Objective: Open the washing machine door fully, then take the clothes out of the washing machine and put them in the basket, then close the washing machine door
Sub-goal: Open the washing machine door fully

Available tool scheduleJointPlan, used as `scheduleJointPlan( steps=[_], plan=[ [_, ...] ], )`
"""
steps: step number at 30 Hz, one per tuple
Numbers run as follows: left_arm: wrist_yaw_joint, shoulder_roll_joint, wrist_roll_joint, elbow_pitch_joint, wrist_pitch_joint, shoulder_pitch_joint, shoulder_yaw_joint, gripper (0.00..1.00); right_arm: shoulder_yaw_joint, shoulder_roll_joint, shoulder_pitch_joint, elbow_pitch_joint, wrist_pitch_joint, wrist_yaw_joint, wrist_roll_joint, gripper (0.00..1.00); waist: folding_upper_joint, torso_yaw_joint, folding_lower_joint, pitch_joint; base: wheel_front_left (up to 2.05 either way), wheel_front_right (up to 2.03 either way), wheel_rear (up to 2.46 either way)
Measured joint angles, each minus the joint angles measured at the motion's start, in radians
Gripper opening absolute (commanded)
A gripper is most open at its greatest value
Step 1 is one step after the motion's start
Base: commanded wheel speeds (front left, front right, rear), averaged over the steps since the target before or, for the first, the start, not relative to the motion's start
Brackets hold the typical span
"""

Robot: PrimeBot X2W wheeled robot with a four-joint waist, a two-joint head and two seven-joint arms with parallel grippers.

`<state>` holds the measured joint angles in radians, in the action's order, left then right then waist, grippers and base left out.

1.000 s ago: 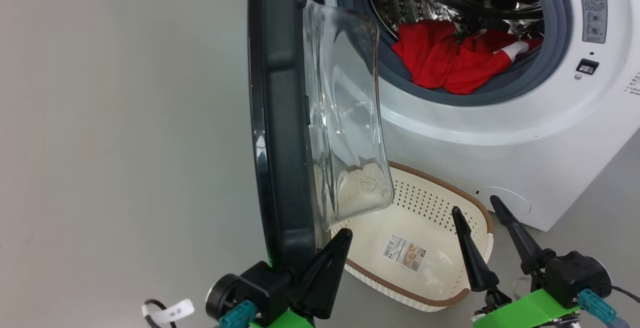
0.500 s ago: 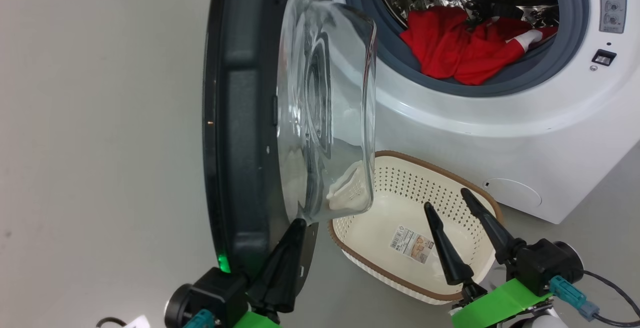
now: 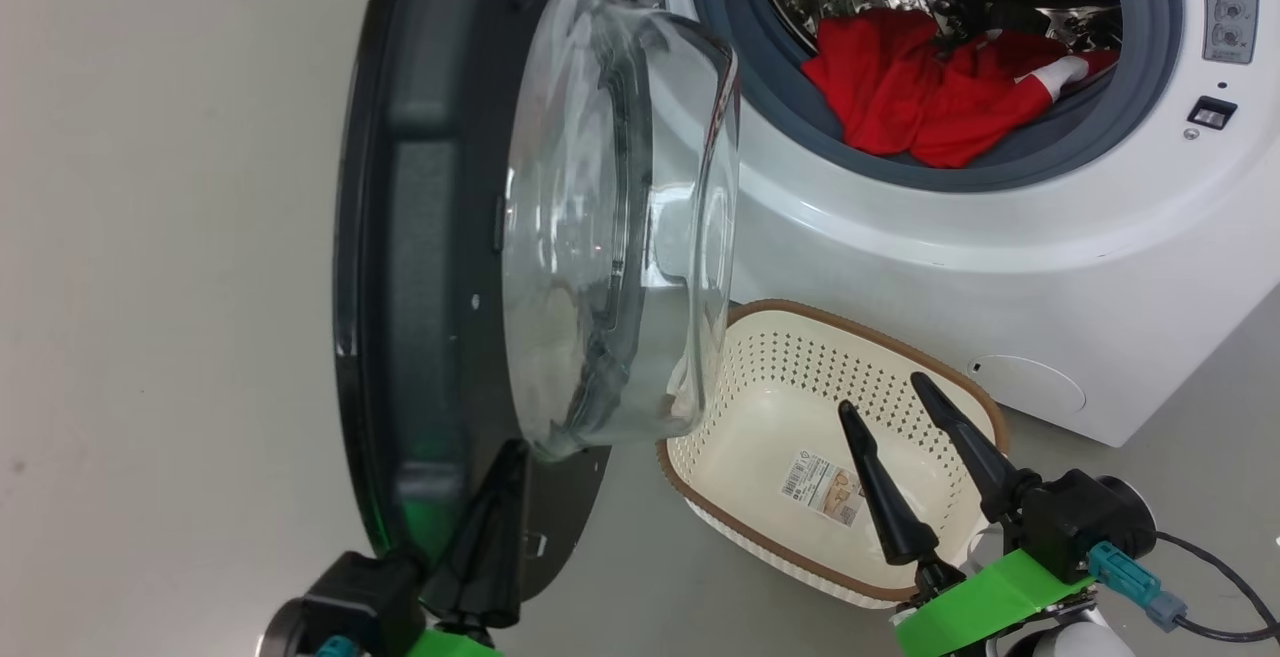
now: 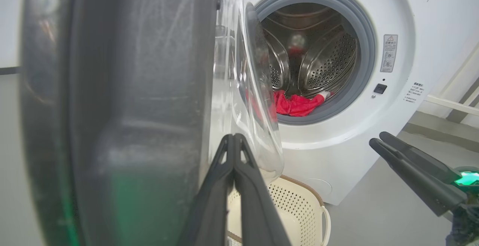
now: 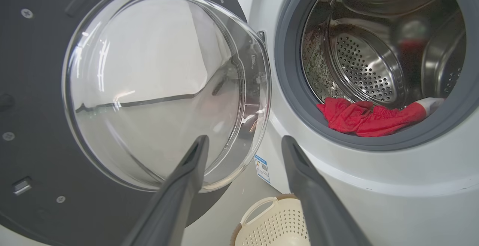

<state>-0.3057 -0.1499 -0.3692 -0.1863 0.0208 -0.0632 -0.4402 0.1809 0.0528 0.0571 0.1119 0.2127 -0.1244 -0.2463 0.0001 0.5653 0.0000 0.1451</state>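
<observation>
Both sides: L tool (image 4: pixel 234 137) pinched closed at door (image 3: pixel 420 237) lower rim, R tool (image 3: pixel 882 392) spread wide over basket (image 3: pixel 800 315).

The head camera is looking steeply down at the door (image 3: pixel 420 237) and basket (image 3: pixel 800 367). Both wrist cameras are facing the washing machine (image 5: pixel 374 186) from low down, close, sharing the door.

The washing machine (image 3: pixel 1000 237) was white, its seal (image 3: pixel 1150 87) grey, and its drum (image 5: pixel 359 70) shiny steel dotted with holes. The clothes (image 3: pixel 920 97) were bright red with a white cuff. The washing machine door (image 3: pixel 400 237) had a glossy black rim around clear glass. The basket (image 3: pixel 800 377) was cream, perforated and brown-rimmed. The left hand (image 4: pixel 234 137) and right hand (image 3: pixel 884 393) were black. The floor (image 3: pixel 150 337) was pale grey.
</observation>
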Motion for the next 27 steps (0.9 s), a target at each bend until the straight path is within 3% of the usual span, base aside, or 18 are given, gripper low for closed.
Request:
scheduleJointPlan(
  steps=[9, 27],
  plan=[
    [-0.039, -0.03, -0.002, 0.016, 0.019, 0.008, 0.071, 0.0, -0.003, 0.0, 0.0, -0.002, 0.0, 0.0, 0.0, 1.0, 0.0, -0.001, 0.0, 0.003, 0.0, 0.0, 0.0],
    [-0.064, -0.058, -0.026, 0.115, 0.106, -0.004, 0.189, 0.0, -0.02, 0.0, -0.013, -0.04, -0.03, 0.0, 0.029, 1.0, 0.0, -0.001, 0.0, 0.015, 0.0, 0.0, 0.0]
  ],
)
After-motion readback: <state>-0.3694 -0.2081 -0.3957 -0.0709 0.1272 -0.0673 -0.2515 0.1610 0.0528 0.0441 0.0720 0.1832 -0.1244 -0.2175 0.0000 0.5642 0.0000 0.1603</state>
